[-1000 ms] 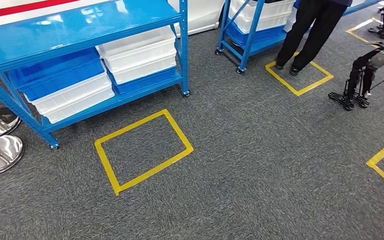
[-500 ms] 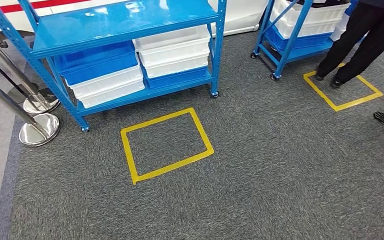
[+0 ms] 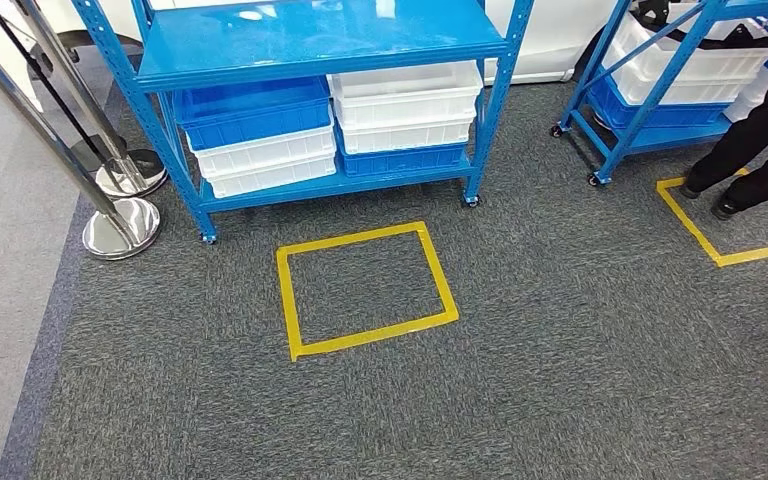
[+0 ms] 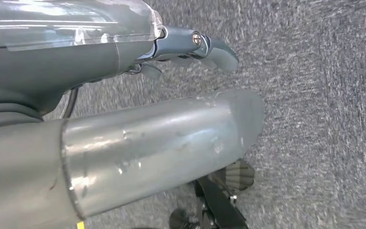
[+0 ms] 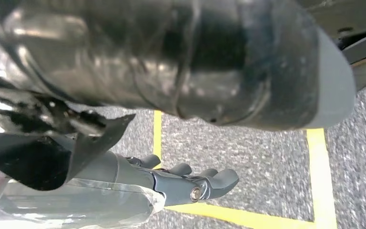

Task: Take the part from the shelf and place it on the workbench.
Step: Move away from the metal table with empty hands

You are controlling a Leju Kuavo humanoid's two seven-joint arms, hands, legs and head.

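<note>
Blue shelf (image 3: 325, 40) stands ahead; left hand (image 4: 186, 47) hangs empty.

You find no readable text, label, brand or number on anything here, in any of your views.

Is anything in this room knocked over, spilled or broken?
Nothing stands out. The white and blue bins sit stacked in neat piles on the blue shelf, the yellow tape square on the carpet is intact, and the chrome stanchions stand upright.
</note>
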